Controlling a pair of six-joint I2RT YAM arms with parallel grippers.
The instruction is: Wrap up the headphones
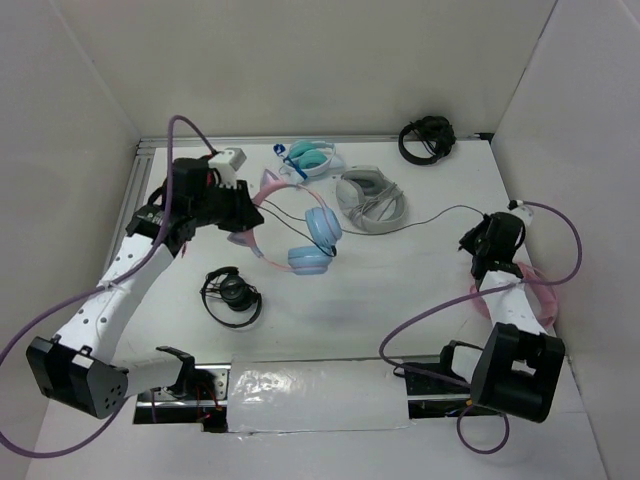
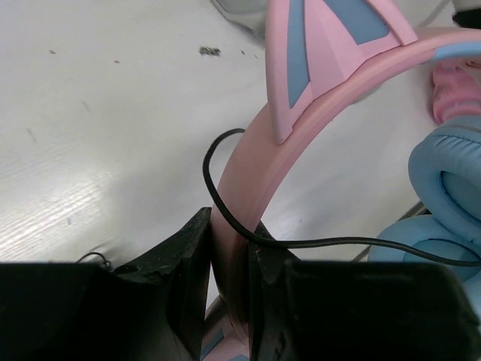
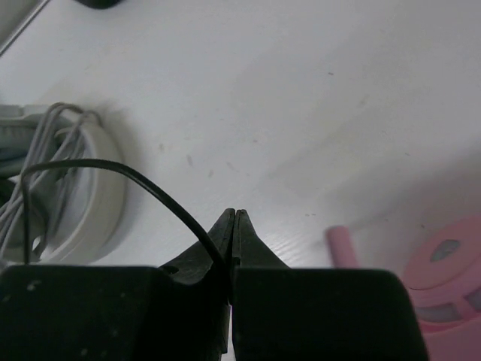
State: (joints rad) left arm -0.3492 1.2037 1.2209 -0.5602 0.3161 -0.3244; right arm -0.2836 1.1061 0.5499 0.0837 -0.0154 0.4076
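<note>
The headphones [image 1: 300, 228] are held up in the air left of centre, with a pink cat-ear headband [image 2: 259, 165] and light blue ear cups [image 2: 443, 188]. My left gripper [image 1: 243, 215] is shut on the headband, which stands pinched between the jaws in the left wrist view [image 2: 229, 226]. The thin black cable [image 1: 445, 209] runs from the cups to the right, and a loop of it crosses the headband [image 2: 214, 188]. My right gripper [image 1: 478, 247] is shut on the cable, which enters the closed jaws [image 3: 234, 214] from the left [image 3: 150, 184].
Small black headphones [image 1: 232, 295] lie near front left. Teal-and-white headphones [image 1: 312, 157], grey headphones [image 1: 370, 200] and black headphones [image 1: 427, 138] lie at the back. All-pink headphones [image 1: 537, 290] lie under the right arm. White walls enclose the table.
</note>
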